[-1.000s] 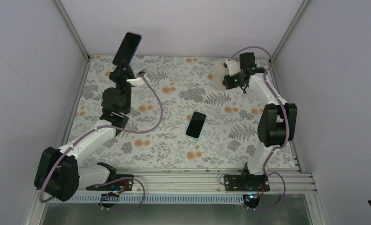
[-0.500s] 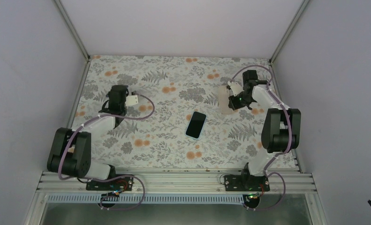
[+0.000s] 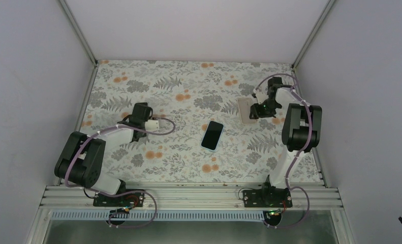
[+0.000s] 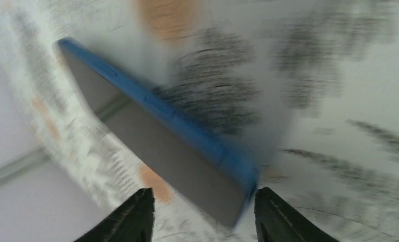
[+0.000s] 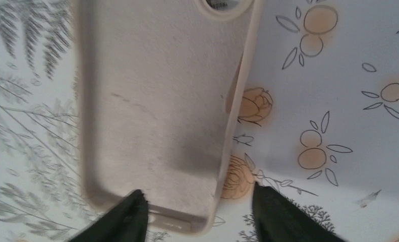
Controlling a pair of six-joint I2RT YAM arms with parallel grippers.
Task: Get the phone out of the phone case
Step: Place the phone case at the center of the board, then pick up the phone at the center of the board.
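**Phone** (image 3: 212,135): you have it tilted at the left pincer's fingers, over the left part of the tabletop (image 3: 153,71), with a blue rim (image 4: 187,128) along its edge. The left wrist view is blurred, so you cannot tell whether that rim is a case.

**Beige case** (image 3: 246,110): flat on the tabletop, to the right of the phone and a little farther back, apart from it. In the right wrist view its soft pale face is up and empty, with a rounded cut-out at one end.

**Left pincer** (image 4: 203,194): fingers apart, gripping nothing. It sits over the left part of the tabletop, right at the phone it has just let go of.

**Right pincer** (image 5: 197,201): fingers spread wide, closed on nothing. You see it over one end of the beige case, one finger above a corner and the other just beside the edge. Whether either touches the case cannot be told.
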